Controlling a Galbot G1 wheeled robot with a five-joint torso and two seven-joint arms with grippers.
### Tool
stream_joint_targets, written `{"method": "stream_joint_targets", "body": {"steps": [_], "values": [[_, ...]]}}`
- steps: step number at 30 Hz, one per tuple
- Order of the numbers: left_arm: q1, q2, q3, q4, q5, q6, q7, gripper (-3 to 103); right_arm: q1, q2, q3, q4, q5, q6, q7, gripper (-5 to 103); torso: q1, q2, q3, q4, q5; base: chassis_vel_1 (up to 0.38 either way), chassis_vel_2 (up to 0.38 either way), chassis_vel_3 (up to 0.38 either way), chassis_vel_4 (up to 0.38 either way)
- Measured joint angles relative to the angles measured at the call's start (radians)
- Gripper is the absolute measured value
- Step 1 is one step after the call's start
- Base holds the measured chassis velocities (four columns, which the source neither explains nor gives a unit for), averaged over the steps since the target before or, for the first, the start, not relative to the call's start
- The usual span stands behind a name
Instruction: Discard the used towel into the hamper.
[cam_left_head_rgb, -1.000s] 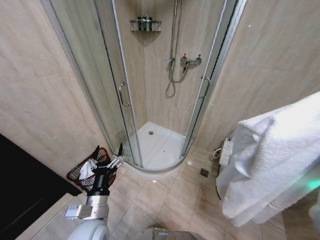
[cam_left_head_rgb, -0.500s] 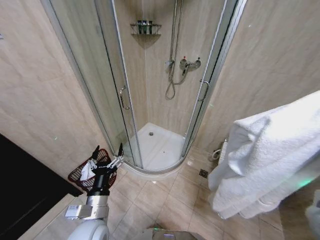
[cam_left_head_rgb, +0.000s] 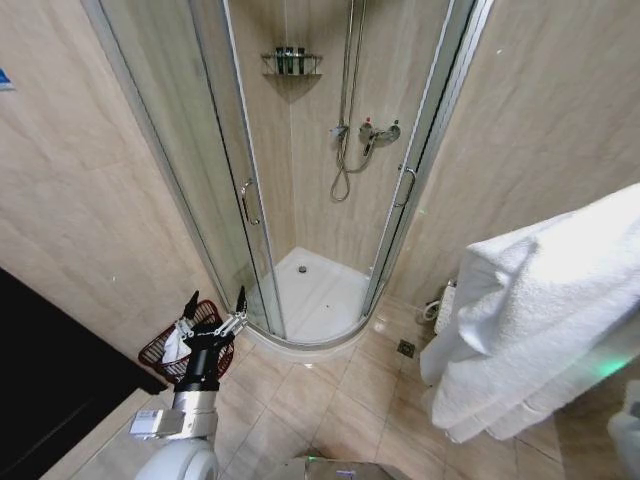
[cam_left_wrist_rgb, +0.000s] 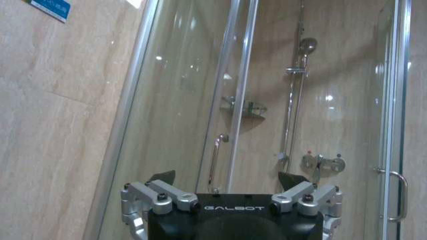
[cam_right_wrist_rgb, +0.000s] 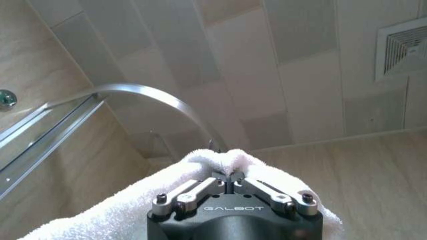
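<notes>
carrying the towel (cam_left_head_rgb: 540, 320) high on the right, well apart from the hamper (cam_left_head_rgb: 185, 345).

the towel hangs in thick white folds at the right of the head view, pinched at its top by the right gripper (cam_right_wrist_rgb: 230, 181), whose jaws are clamped together on the cloth. the hamper sits low on the tiled floor against the left wall, just beside the shower door (cam_left_head_rgb: 215, 170), with something pale already inside. the left gripper (cam_left_head_rgb: 215, 305) hovers over the hamper's rim, jaws spread apart and empty. likely risks: the small pinch lets the heavy folds slip free in transit, the trailing bulk drapes over the rim instead of dropping in, or the left arm blocks the opening.
</notes>
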Motion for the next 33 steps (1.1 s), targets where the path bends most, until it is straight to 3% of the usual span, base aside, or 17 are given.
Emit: {"method": "stream_joint_targets", "body": {"steps": [33], "values": [[0.0, 0.0, 0.0, 0.0, 0.0, 0.0, 0.0, 100, 0.004, 0.006, -0.007, -0.018, -0.004, 0.023, 0.002, 2, -0.006, -0.013, -0.007, -0.0001, 0.0, 0.014, 0.01, 0.012, 0.013]]}}
